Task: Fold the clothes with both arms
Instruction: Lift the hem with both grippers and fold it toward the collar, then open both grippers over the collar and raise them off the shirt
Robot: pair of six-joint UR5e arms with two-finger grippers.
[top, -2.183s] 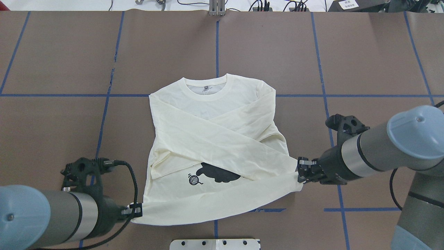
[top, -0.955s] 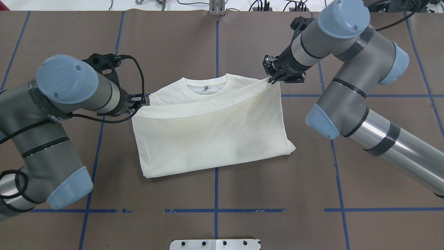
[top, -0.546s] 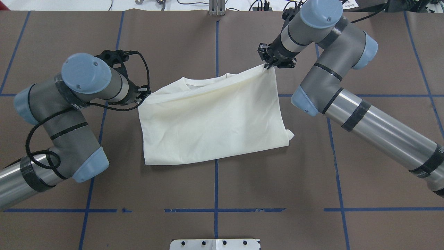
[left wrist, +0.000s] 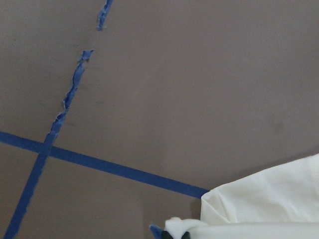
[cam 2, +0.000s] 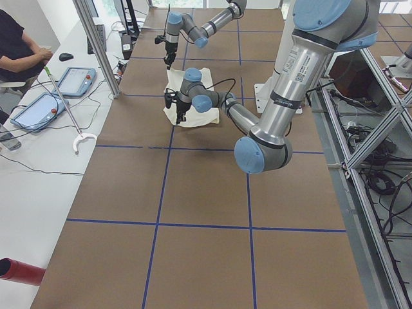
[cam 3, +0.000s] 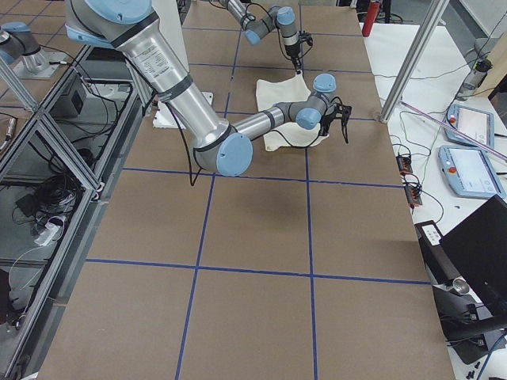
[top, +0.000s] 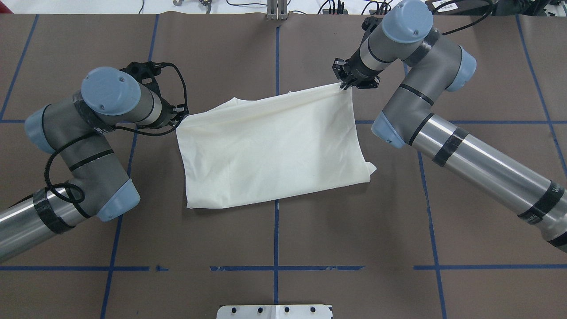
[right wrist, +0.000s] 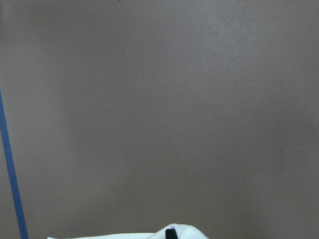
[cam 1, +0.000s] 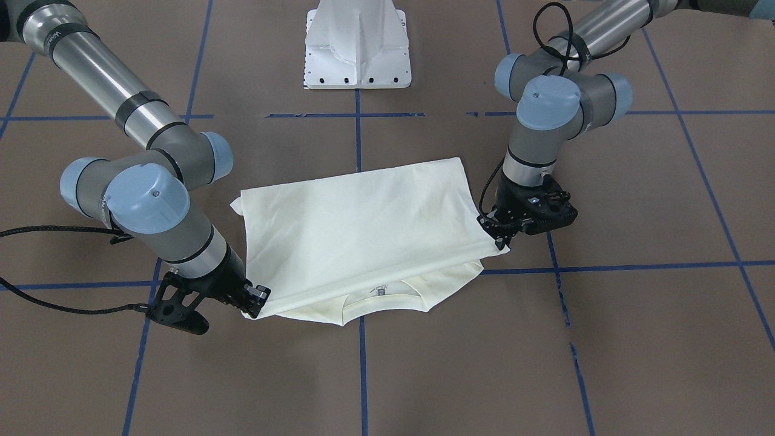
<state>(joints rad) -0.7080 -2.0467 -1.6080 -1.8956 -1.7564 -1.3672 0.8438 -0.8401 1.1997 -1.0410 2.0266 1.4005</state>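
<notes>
The cream shirt (top: 270, 146) lies folded in half on the brown table, plain side up, with no print showing. Its lifted hem edge hangs over the collar end. From the front, the ribbed neckline (cam 1: 381, 298) peeks out under that edge. My left gripper (top: 182, 114) is shut on the hem's left corner, which shows as cream cloth (left wrist: 269, 209) in the left wrist view. My right gripper (top: 344, 86) is shut on the right corner, a little farther from the base. In the front view the left gripper (cam 1: 501, 242) is on the right and the right gripper (cam 1: 254, 306) on the left.
The white pedestal base (top: 274, 311) stands at the near edge. Blue tape lines (top: 276, 53) grid the table. Cables and a metal post (top: 277, 11) line the far edge. A seated person (cam 2: 19, 45) and tablets (cam 2: 74, 80) are at a side table.
Both grippers have carried the hem from the near edge up over the crossed sleeves and print to the collar. In the last half second the edge went on a little toward the far edge.
</notes>
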